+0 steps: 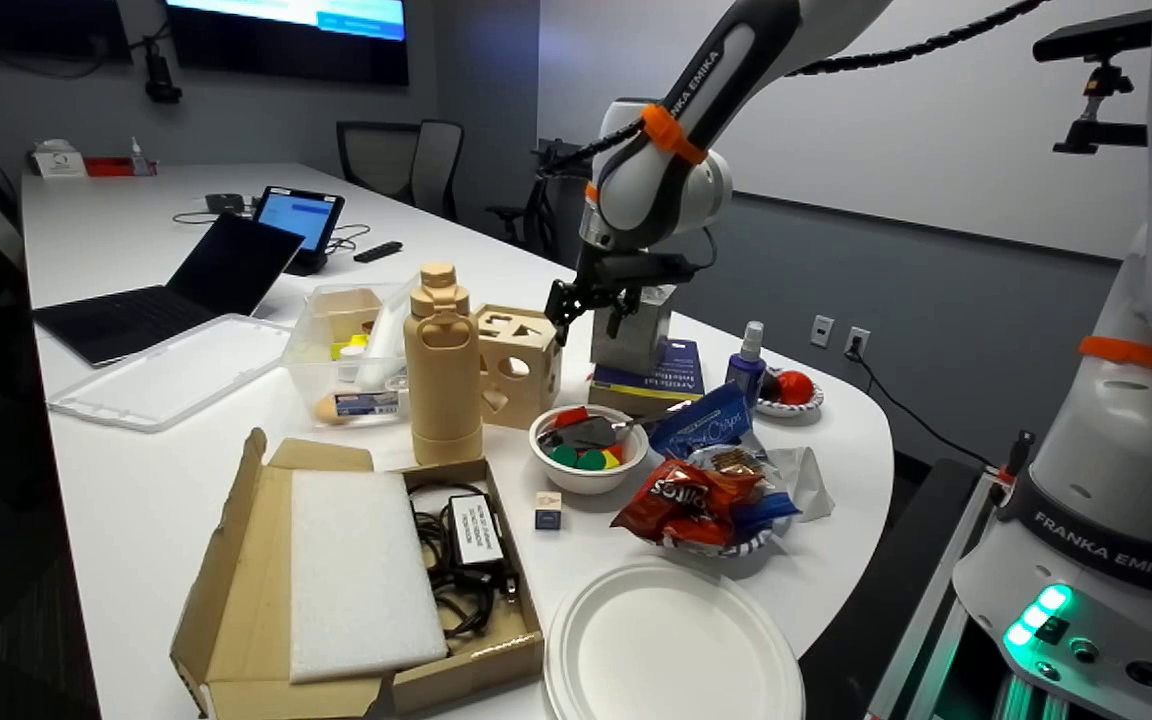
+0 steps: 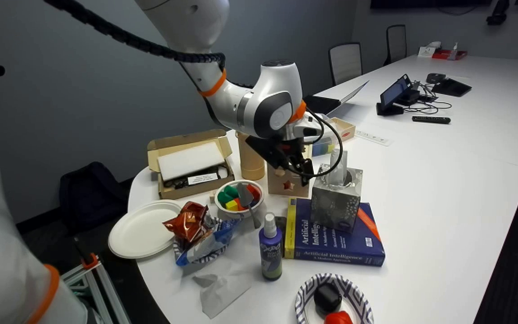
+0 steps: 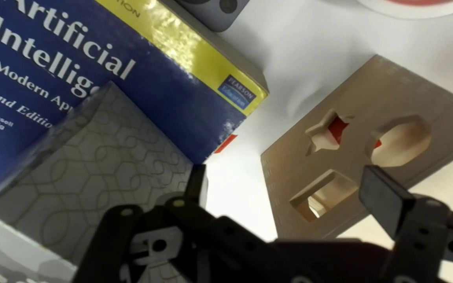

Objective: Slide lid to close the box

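- Conference room, with a whiteboard (image 1: 836,130) on the wall; a long white table (image 2: 448,189) carries the clutter.
- Wooden shape-sorter box (image 1: 526,388): on the table, just beside the tan water bottle (image 1: 444,390) and near the tissue box (image 2: 336,207). Its pierced top panel I take for the lid (image 1: 516,322); how far it has left to slide, I cannot tell.
- Gripper (image 3: 283,179): fingers spread wide, pinching nothing. In the wrist view one shows against the tissue box, the other against the shape-sorter; whether the latter touches wood is unclear.
- Handling, as I judge it: the lid should be light, stiff and fairly smooth, hardly fragile, but apt to bind if shoved askew. Best to push squarely at the middle of its end edge, or catch a cutout's rim. The box itself is probably light enough to skid.
- Inside the shape-sorter: a red piece (image 3: 337,127), seen through the star-shaped hole.
- White bowl (image 1: 586,483): red, green and yellow blocks (image 1: 591,459), a cake server (image 2: 244,194) on top.
- Cardboard box (image 1: 471,665): black power adapter (image 1: 476,530) inside, foam sheet (image 1: 361,580) partly across it.
- Patterned paper plate (image 2: 306,292): a black item (image 2: 327,298) and a red item (image 2: 339,317), neither identifiable.
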